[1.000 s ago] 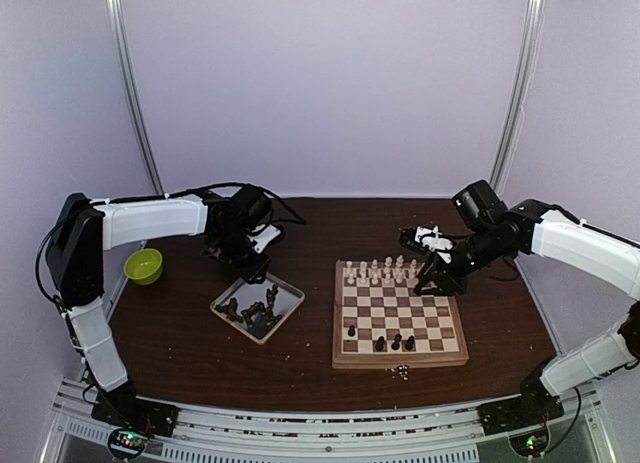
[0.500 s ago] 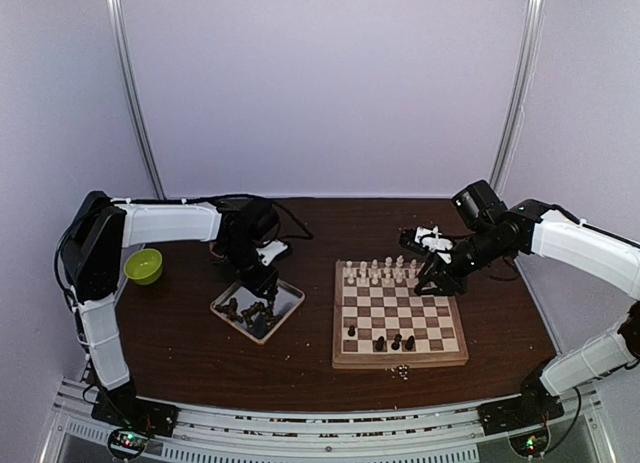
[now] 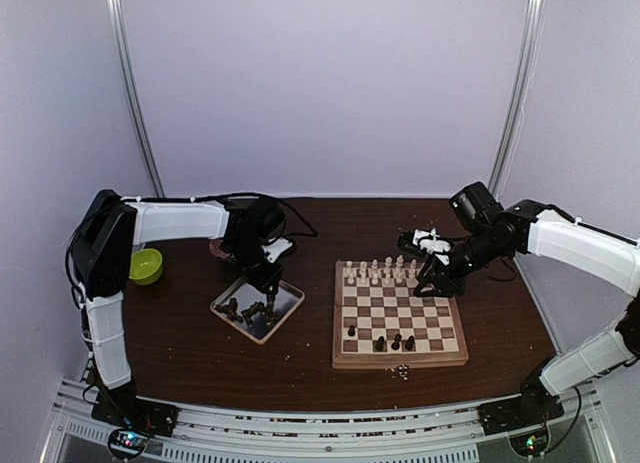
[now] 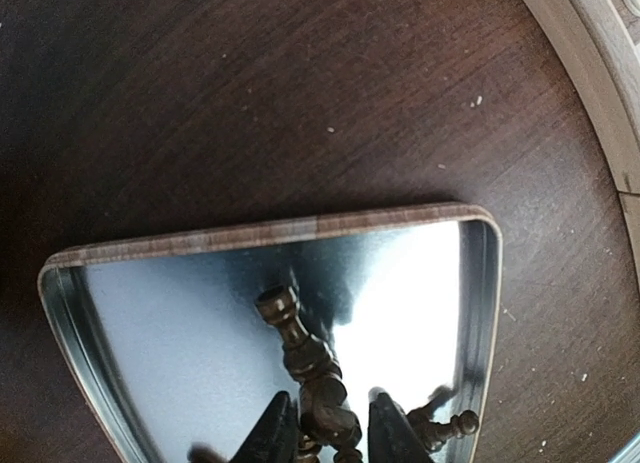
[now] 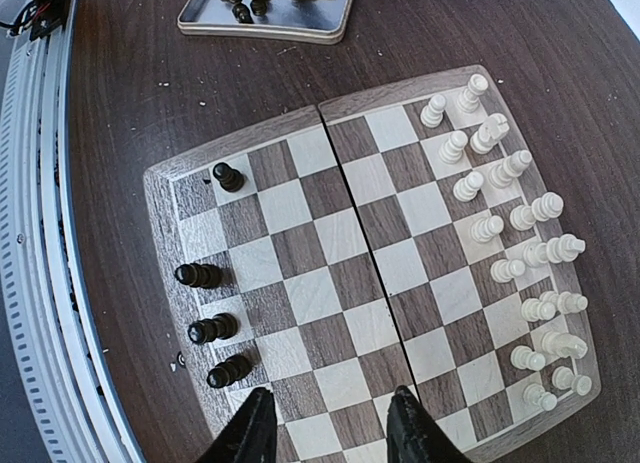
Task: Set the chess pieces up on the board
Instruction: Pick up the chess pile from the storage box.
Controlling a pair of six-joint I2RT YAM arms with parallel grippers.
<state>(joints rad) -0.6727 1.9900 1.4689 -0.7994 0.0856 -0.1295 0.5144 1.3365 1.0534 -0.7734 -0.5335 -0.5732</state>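
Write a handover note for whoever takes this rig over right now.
Left gripper: in the tray, fingers either side of a lying dark piece; grip uncertain.
Right gripper: open, empty, over the board.
Done: white pieces in two rows on the far side; four dark pieces on the near side.
To do: the other dark pieces, in the tray.

No text, label, brand, number or sign can be read in any of the views.
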